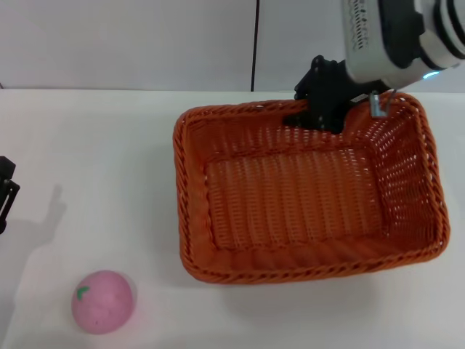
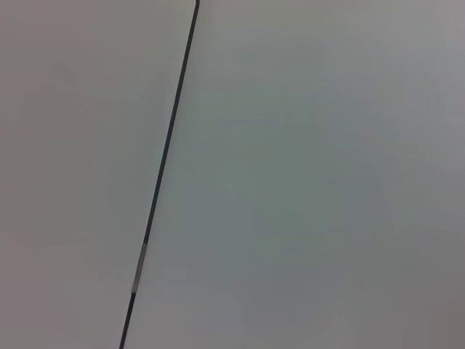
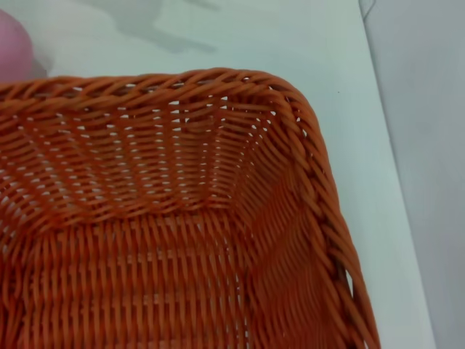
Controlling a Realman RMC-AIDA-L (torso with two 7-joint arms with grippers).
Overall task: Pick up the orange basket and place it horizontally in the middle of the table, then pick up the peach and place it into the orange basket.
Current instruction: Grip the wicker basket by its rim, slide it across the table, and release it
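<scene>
We see the right gripper (image 1: 325,110) at the orange basket's (image 1: 305,273) far rim, clamped on it; the peach (image 1: 103,301) lies apart on the table (image 1: 87,153).

The left gripper (image 1: 6,190) sits at the table's left edge; its jaws are open.

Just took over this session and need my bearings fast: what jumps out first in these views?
The large orange basket dominates, lying empty on the right half of the white table, with the right gripper at its far rim. The pink peach sits alone near the front left edge, well apart from the basket. The left gripper barely shows at the left edge.
</scene>
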